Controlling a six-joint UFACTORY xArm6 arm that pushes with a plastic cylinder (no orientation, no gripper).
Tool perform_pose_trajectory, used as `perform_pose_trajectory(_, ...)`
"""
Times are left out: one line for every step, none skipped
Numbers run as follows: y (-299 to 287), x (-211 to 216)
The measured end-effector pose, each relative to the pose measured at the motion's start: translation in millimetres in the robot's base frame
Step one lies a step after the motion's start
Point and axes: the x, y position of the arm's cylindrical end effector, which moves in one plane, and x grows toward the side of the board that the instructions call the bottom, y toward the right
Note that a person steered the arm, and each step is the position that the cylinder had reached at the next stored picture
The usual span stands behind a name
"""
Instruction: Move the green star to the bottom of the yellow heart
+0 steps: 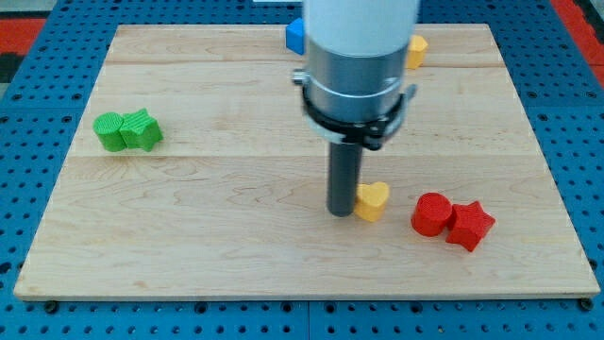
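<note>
My tip (342, 212) rests against the left side of the yellow heart (373, 200); the green star (142, 130) lies far left on the wooden board (236, 236). No writing legible.

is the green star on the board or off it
On the board. The green star sits flat on the wooden board near the view's left edge, touching another green block, far from my tip.
</note>
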Motion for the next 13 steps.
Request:
perform_pose_trajectory(28.4,-0.2)
perform_pose_trajectory(13.9,10.9)
perform_pose_trajectory(-88.6,62.7)
perform_pose_trajectory(-170.9,61.4)
perform_pose_trajectory(-243.2,20.7)
perform_pose_trajectory(-278.1,-43.8)
perform_pose_trajectory(-328.9,-47.4)
perform_pose_trajectory(-338.3,-84.4)
perform_pose_trajectory(-343.7,-113.6)
perform_pose_trajectory(-298.0,-123.3)
perform_pose_trajectory(-256.4,-123.3)
perform_pose_trajectory(-223.5,-123.4)
perform_pose_trajectory(-193.4,-120.2)
